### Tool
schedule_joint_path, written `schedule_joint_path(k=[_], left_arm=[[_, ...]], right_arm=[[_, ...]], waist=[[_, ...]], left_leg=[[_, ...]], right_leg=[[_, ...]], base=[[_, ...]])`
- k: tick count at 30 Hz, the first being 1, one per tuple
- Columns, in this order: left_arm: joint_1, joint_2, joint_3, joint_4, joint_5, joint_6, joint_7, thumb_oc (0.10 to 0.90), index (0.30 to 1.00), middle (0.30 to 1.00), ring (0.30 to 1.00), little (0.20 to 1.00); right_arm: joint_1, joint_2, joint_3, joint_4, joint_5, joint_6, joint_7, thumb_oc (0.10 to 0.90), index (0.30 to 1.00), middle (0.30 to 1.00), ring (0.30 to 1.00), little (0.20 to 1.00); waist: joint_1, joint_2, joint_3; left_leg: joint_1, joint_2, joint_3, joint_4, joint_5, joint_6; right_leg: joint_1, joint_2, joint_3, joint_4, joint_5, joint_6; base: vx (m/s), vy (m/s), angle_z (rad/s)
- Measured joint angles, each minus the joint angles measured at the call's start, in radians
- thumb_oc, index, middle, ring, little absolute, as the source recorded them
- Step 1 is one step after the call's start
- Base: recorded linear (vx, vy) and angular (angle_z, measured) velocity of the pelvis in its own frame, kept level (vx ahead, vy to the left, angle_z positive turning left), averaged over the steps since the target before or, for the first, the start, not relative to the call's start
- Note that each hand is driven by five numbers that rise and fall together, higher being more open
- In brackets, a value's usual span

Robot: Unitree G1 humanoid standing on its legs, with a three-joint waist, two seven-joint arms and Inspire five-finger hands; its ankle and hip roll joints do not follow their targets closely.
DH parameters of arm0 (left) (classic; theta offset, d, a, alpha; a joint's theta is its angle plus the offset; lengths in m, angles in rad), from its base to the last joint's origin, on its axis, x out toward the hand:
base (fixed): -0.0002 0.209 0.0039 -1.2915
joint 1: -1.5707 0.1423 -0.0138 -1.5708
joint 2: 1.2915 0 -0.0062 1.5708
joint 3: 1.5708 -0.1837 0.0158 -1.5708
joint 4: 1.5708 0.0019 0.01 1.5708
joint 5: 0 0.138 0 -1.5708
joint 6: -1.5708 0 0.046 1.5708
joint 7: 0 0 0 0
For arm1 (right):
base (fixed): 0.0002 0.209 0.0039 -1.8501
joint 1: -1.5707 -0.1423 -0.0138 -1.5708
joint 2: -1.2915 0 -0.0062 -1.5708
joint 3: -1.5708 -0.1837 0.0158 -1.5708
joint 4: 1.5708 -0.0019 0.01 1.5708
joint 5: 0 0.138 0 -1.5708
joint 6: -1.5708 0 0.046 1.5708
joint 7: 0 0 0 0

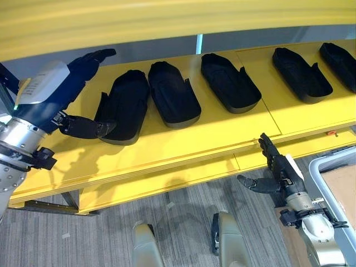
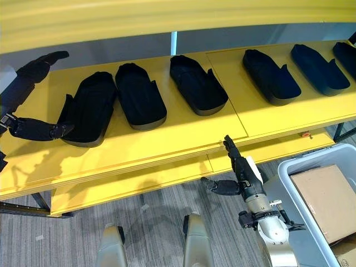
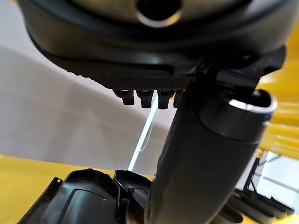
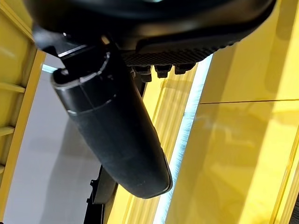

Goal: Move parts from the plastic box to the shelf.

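Several black moulded parts lie in a row on the yellow shelf (image 1: 194,139). My left hand (image 1: 67,83) hovers over the shelf's left end with its fingers straight, open. Its thumb (image 1: 83,127) reaches to the left edge of the leftmost part (image 1: 125,105), also seen in the left wrist view as the leftmost part (image 3: 84,196). My right hand (image 2: 242,169) is lower, in front of the shelf's front edge, open and holding nothing. The grey plastic box (image 2: 311,158) stands at the lower right, beside the right arm.
A brown cardboard piece (image 2: 328,200) lies in the plastic box. More black parts (image 1: 300,72) fill the shelf's right half. An upper yellow shelf board (image 1: 167,22) overhangs the back. Grey carpet floor (image 1: 183,206) lies below the shelf.
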Motion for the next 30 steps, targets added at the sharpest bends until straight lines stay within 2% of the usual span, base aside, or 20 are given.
schedule_joint_path(k=[5, 9, 14, 20, 30], left_arm=[[-0.002, 0.052, -0.059, -0.001, 0.088, -0.020, -0.010, 0.900, 1.000, 1.000, 1.000, 1.000], [-0.012, 0.051, -0.145, 0.004, 0.109, -0.021, -0.042, 0.900, 1.000, 1.000, 1.000, 1.000], [-0.014, 0.050, -0.195, 0.052, 0.142, -0.018, -0.072, 0.900, 1.000, 1.000, 1.000, 1.000], [-0.012, -0.021, -0.204, 0.148, 0.132, 0.022, -0.090, 0.900, 1.000, 1.000, 1.000, 1.000], [-0.016, -0.038, -0.205, 0.269, 0.094, 0.072, -0.110, 0.900, 1.000, 1.000, 1.000, 1.000]], right_arm=[[0.001, -0.006, 0.000, 0.000, -0.001, 0.000, 0.000, 0.900, 1.000, 1.000, 1.000, 1.000], [0.002, -0.006, 0.001, 0.000, -0.001, -0.001, -0.001, 0.900, 1.000, 1.000, 1.000, 1.000], [0.014, -0.007, 0.001, 0.000, -0.001, -0.001, -0.001, 0.900, 1.000, 1.000, 1.000, 1.000], [0.032, -0.006, 0.000, 0.000, -0.001, -0.001, -0.001, 0.900, 1.000, 1.000, 1.000, 1.000], [0.030, -0.006, -0.001, 0.000, 0.000, 0.000, 0.001, 0.900, 1.000, 1.000, 1.000, 1.000]], waist=[[-0.001, 0.000, 0.000], [-0.002, 0.001, 0.000], [-0.004, 0.001, 0.000], [-0.011, 0.001, 0.001], [-0.023, 0.001, 0.001]], left_leg=[[0.000, -0.001, 0.002, 0.000, 0.000, 0.000], [0.001, -0.001, 0.002, -0.001, 0.000, 0.000], [0.002, -0.001, 0.003, -0.001, 0.000, 0.000], [0.001, 0.000, 0.005, -0.001, 0.000, 0.000], [0.000, 0.000, 0.007, -0.001, 0.000, 0.001]], right_leg=[[-0.001, -0.001, -0.003, 0.000, 0.000, 0.000], [-0.001, -0.001, -0.003, 0.000, 0.000, 0.000], [-0.002, 0.000, -0.002, 0.001, 0.000, 0.000], [-0.004, 0.000, 0.000, 0.001, 0.000, 0.000], [-0.008, 0.001, 0.002, 0.001, 0.000, 0.000]], base=[[0.00, 0.000, 0.00], [0.00, 0.000, 0.00], [0.00, 0.000, 0.00], [0.00, 0.000, 0.00], [0.00, 0.000, 0.00]])
